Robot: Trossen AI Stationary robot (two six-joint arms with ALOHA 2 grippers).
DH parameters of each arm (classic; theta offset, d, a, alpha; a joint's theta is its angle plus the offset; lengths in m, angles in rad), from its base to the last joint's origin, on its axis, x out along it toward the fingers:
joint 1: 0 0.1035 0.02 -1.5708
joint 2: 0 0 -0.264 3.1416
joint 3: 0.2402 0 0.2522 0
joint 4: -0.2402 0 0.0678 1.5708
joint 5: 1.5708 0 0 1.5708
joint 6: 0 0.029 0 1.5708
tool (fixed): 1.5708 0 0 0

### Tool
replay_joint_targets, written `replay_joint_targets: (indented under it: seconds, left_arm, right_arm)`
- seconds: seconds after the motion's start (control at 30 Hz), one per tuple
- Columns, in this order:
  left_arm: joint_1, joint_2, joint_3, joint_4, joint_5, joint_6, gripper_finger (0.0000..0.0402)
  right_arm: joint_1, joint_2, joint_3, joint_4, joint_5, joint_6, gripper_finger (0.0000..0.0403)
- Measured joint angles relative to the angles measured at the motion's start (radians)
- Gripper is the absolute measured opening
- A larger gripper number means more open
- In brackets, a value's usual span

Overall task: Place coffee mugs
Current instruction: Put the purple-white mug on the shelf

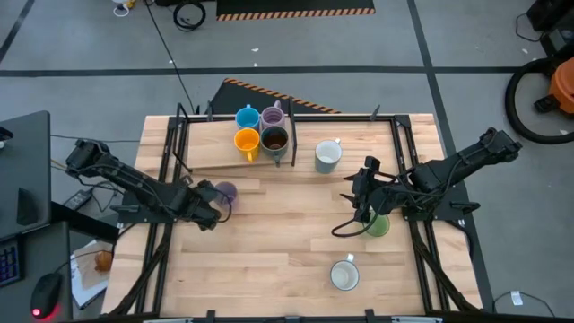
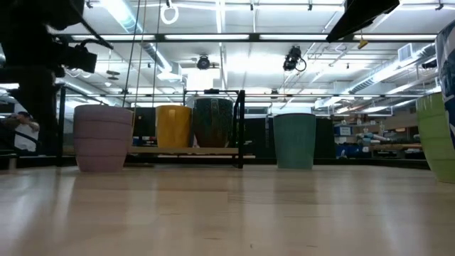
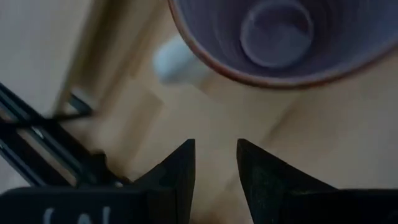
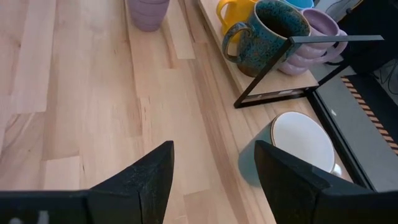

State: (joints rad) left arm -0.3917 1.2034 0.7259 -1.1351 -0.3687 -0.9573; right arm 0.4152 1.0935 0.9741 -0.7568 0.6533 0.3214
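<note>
Eight coffee mugs (image 1: pixel 328 156) and two grippers (image 1: pixel 212 213) show.

Industrial workshop, grey concrete floor (image 1: pixel 377 45), hazard-striped mat (image 1: pixel 296 13), ceiling strip lights (image 2: pixel 234 39)

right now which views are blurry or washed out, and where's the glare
Left wrist view: the lilac mug fills the top, soft and out of focus, as is the table behind it. Low view: bright ceiling lights glare, leaving the left arm a dark silhouette, and the green mug is cut by the edge. Right wrist view: sharp, evenly lit, speckled dark mug crisp. High view: even light, faint shadows.
</note>
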Motion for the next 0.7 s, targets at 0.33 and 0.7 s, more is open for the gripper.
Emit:
replay_joint_targets:
  seconds: [0.33, 0.7]
  left_arm:
    - [0.087, 0.007, 0.255, -0.023, 0.09, -0.001, 0.0125]
    - [0.218, 0.195, 0.331, 0.075, 0.161, 0.019, 0.0125]
  right_arm:
    - [0.0, 0.0, 0.0, 0.009, 0.0, -0.005, 0.0229]
    - [0.0, 0.0, 0.0, 0.02, 0.0, -0.011, 0.0229]
